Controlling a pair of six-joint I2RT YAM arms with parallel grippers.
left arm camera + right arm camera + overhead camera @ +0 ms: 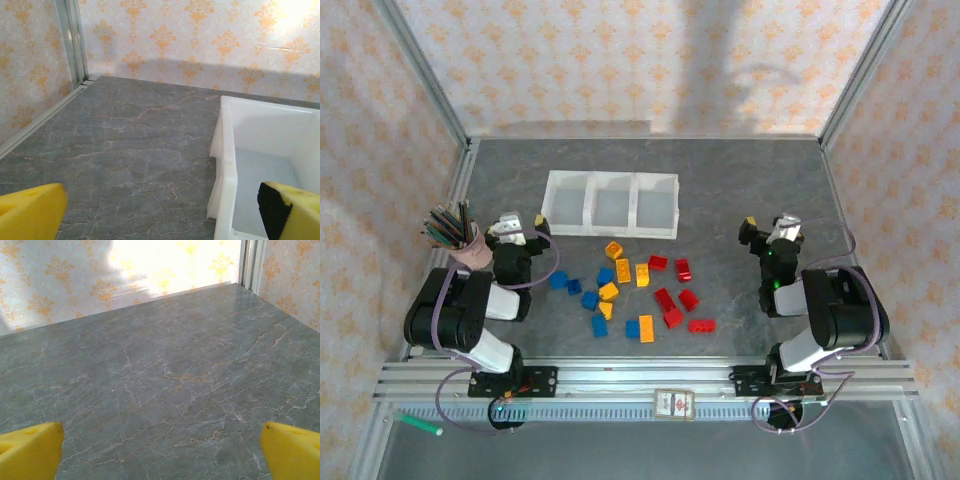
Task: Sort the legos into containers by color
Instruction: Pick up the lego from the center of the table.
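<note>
Top external view: we see three joined white translucent plastic bins (611,228), their floors bare, with small yellow-orange, red and blue studded bricks (643,275) scattered just before them. Both arms sit folded; left gripper (523,230) and right gripper (770,230) gape, released.

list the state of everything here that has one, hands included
left hand, open, empty
right hand, open, empty
bins, upright, all three empty
legos, loose on the table, colours mixed, none sorted yet
cup, upright, holding pencils
</note>
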